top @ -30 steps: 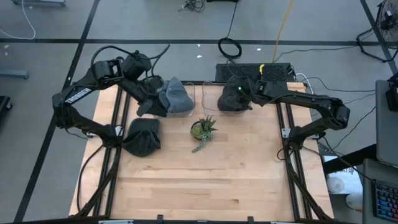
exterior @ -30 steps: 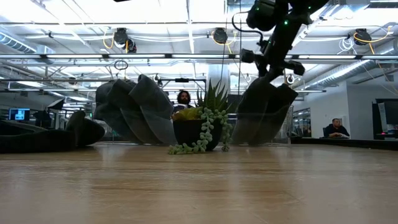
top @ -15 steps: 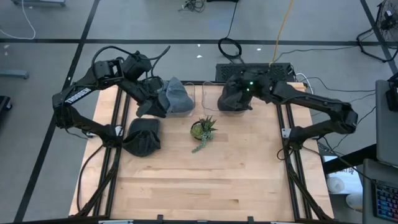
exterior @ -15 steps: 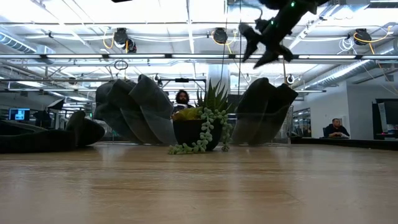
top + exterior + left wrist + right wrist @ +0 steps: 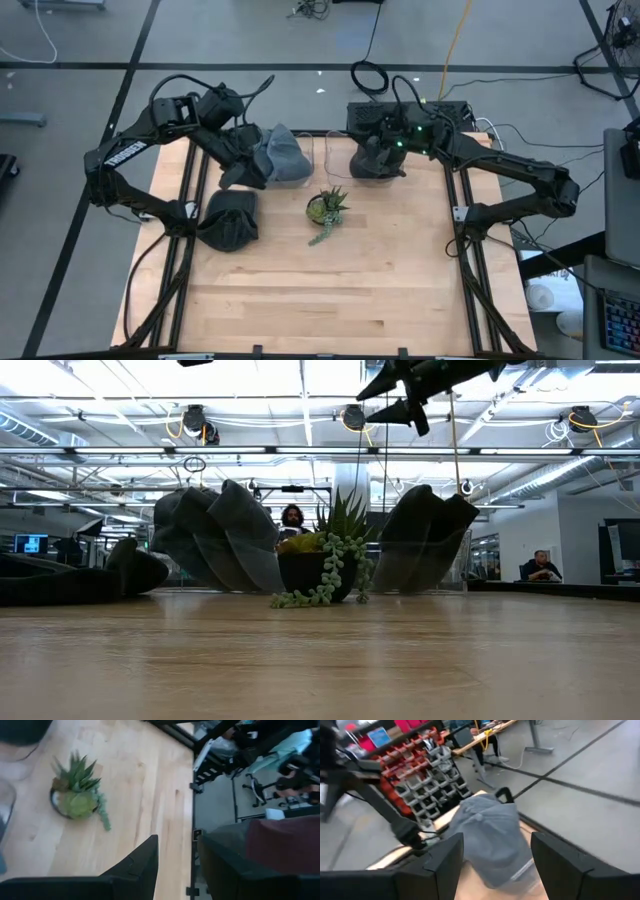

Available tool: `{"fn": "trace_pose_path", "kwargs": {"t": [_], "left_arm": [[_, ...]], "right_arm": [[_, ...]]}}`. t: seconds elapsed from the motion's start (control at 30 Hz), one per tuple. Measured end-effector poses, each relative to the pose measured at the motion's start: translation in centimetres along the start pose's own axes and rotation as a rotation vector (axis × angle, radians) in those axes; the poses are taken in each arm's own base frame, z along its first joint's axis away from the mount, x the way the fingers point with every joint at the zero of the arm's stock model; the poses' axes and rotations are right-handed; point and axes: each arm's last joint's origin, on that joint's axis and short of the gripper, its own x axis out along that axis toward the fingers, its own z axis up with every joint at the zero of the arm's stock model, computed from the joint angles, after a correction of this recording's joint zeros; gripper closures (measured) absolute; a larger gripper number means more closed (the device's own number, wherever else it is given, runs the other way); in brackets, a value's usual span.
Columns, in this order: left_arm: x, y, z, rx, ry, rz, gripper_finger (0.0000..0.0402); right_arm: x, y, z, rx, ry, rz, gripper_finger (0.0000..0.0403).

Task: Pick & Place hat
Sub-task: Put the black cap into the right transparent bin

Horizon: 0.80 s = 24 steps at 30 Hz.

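We judge the hats soft, light and floppy, best pinched at a fold of the crown. One hat (image 5: 376,160) sits on a clear stand at the tabletop's (image 5: 330,290) rear; the right claw (image 5: 385,128) hovers above it, spread and empty. Another hat (image 5: 283,155) is beside it; the left claw hangs high over the table, part open and empty. A third hat (image 5: 230,220) lies flat near the left edge.
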Motion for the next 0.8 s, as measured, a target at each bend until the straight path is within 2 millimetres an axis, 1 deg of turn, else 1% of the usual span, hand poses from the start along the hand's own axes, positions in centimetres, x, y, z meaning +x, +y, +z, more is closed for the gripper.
{"fn": "trace_pose_path", "kwargs": {"t": [0.07,0.17,0.3,0.37,0.43,0.6,0.8], "left_arm": [[0.0,0.0,-0.2,-0.029,0.017,0.018,0.0256],[0.0,0.1,-0.8,-0.115,0.064,0.031,0.0256],[0.1,0.0,-2.1,-0.287,0.173,0.1,0.0256],[0.2,-0.2,-2.9,-0.344,0.238,0.155,0.0256],[0.6,-0.7,-3.2,-0.366,0.26,0.19,0.0256],[1.4,-2.5,-4.0,-0.39,0.277,0.246,0.0256],[2.6,-4.3,-5.0,-0.403,0.222,0.452,0.0256]], "right_arm": [[0.0,0.1,0.1,0.038,-0.002,0.032,0.0181],[0.0,0.5,0.4,0.033,-0.014,0.11,0.0177],[-0.1,1.1,0.9,0.03,-0.035,0.239,0.0178],[-0.2,1.3,1.1,0.025,-0.037,0.299,0.018],[-0.3,1.5,1.3,0.015,-0.036,0.353,0.0181],[-0.5,1.8,1.4,0.02,-0.019,0.442,0.0181],[-0.7,2.2,1.6,-0.028,-0.019,0.535,0.0181]]}}
